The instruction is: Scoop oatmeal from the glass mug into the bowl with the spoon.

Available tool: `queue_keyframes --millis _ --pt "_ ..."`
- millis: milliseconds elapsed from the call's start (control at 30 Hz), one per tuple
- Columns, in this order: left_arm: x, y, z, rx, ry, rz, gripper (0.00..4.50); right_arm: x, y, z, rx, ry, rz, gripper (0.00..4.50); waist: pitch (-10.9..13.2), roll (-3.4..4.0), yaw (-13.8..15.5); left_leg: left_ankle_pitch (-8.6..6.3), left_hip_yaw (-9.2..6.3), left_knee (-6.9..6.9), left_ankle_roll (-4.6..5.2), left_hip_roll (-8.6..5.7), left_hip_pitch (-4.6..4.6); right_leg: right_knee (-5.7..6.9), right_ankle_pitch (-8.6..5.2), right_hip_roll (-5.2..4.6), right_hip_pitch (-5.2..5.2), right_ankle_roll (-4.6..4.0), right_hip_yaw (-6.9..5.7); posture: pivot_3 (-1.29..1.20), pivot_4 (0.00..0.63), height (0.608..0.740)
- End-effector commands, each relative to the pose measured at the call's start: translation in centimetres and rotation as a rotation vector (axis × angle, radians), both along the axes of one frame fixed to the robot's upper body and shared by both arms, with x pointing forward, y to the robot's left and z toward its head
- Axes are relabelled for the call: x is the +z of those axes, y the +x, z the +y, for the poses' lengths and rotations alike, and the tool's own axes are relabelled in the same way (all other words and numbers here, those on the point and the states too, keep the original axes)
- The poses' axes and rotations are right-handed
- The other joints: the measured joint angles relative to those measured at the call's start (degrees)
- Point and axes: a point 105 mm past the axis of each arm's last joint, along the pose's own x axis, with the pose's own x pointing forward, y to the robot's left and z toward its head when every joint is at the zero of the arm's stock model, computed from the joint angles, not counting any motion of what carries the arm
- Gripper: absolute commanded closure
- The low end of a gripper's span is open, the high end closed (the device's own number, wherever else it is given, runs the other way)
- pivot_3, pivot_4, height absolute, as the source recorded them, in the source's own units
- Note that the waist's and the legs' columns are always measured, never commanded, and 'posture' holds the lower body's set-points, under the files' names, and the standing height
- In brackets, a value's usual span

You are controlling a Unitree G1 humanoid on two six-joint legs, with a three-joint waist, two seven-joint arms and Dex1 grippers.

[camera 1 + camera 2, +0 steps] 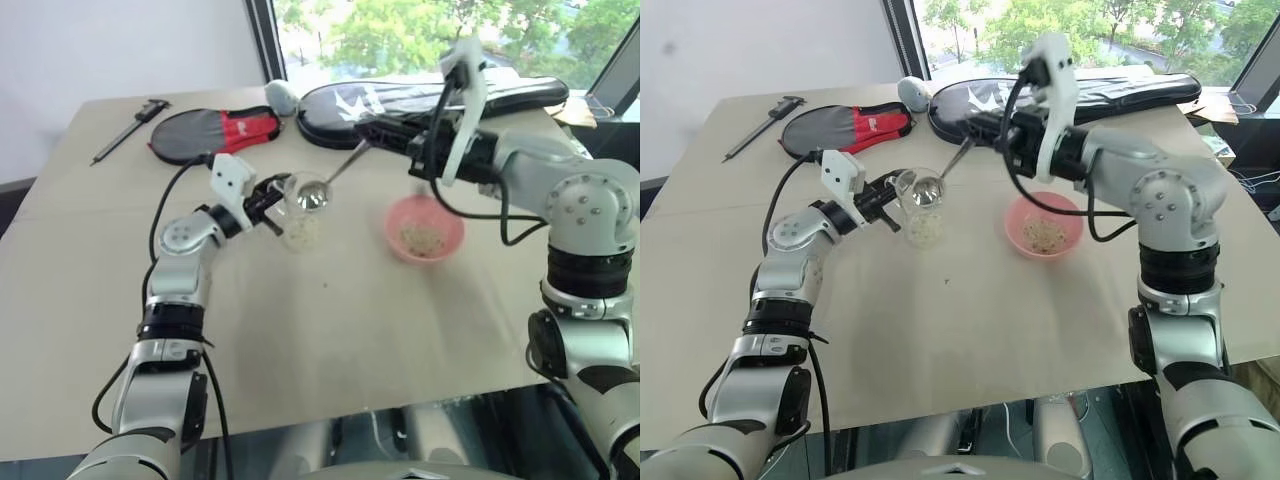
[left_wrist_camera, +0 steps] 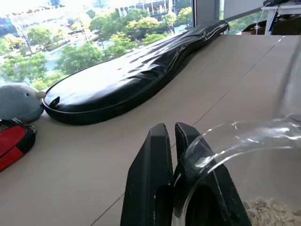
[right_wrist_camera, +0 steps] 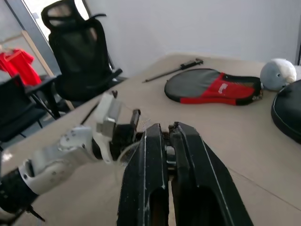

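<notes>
Beige table [image 1: 330, 340] carries everything; along its far edge lies a long black racket case [image 1: 430, 100], with a smaller black-and-red paddle cover [image 1: 215, 130] to its left, a grey plush toy [image 1: 281, 96] between them and a dark caliper [image 1: 130, 128] at the far left corner. Right gripper [image 1: 372, 130] comes in from the right above the table, fingers clamped together on the handle end of the spoon [image 1: 335, 172]; handle slopes down and left from the fingers, and the oval spoon bowl sits at the mouth of the glass mug [image 1: 303, 212], seemingly just inside the rim, hard to tell for certain from the head views. Pink bowl [image 1: 424, 228] sits on the table right of the mug, below the right forearm, well apart from the spoon tip, with a thin scatter of flakes in its bottom. Left gripper [image 1: 268, 208] reaches in from the left, fingers pinched on the mug's handle; in the left wrist view the glass rim curves past the right-hand one of the two black fingers. Mug is held tilted slightly, whether it is clear of the table is unclear. Oatmeal [image 1: 301, 236] lies as a pale clumpy heap in the mug's bottom, below the spoon bowl.
</notes>
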Motion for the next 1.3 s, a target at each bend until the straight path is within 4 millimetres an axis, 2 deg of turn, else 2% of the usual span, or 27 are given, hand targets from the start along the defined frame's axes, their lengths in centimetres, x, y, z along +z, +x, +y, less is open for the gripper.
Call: queue_keyframes --millis 33,233,433,567,733,933,1300 --pt "2.8 -0.4 -1.0 -0.021 0.012 -0.122 4.37 -0.3 0.1 0.5 -0.038 -0.060 -0.072 4.50 0.0 0.00 0.1 0.00 0.00 0.01 0.00 0.00 0.00 0.00 0.00 0.00 0.00 0.00 0.00 0.00 0.150 0.740" --pt "2.9 -0.3 -1.7 -0.012 0.031 -0.145 4.37 -1.8 0.3 1.8 -0.047 -0.126 -0.084 4.50 0.0 0.00 0.0 0.00 -0.02 0.01 -0.01 0.00 0.00 0.00 0.00 0.01 -0.01 0.00 0.00 0.00 0.150 0.740" --pt "2.8 -0.3 -2.0 -0.009 0.033 -0.155 4.37 -2.8 0.5 2.3 -0.054 -0.181 -0.115 4.50 0.0 -0.01 0.1 0.01 -0.03 0.02 -0.01 -0.01 -0.01 -0.01 0.00 0.00 0.00 0.00 -0.03 0.00 0.150 0.740" --pt "2.7 -0.2 -2.1 -0.008 0.030 -0.155 4.37 -4.1 0.0 2.8 -0.020 -0.169 -0.037 4.50 0.0 -0.01 0.1 0.00 -0.03 0.02 -0.01 -0.01 -0.01 -0.02 0.00 0.00 0.00 0.00 -0.04 0.00 0.150 0.740" --pt "2.2 0.0 -2.0 -0.003 0.033 -0.147 4.37 -4.7 -0.3 3.1 -0.018 -0.093 0.076 4.50 0.0 -0.02 0.1 0.01 -0.05 0.03 -0.02 -0.01 -0.01 0.00 0.00 0.01 0.00 0.00 -0.03 0.00 0.150 0.740" --pt "1.5 0.1 -2.4 -0.005 0.037 -0.139 4.37 -3.5 1.0 2.0 -0.092 0.034 0.218 4.50 0.0 -0.02 0.1 0.01 -0.05 0.05 -0.02 -0.01 0.00 0.03 0.01 0.00 0.01 0.00 -0.02 0.00 0.150 0.740" --pt "1.3 0.6 -3.6 -0.009 0.008 -0.148 4.37 -0.3 2.5 -1.7 -0.190 0.131 0.255 4.50 0.0 -0.02 0.1 0.01 -0.03 0.05 -0.02 -0.02 -0.01 0.04 0.01 0.00 0.00 0.00 -0.02 0.00 0.150 0.740"
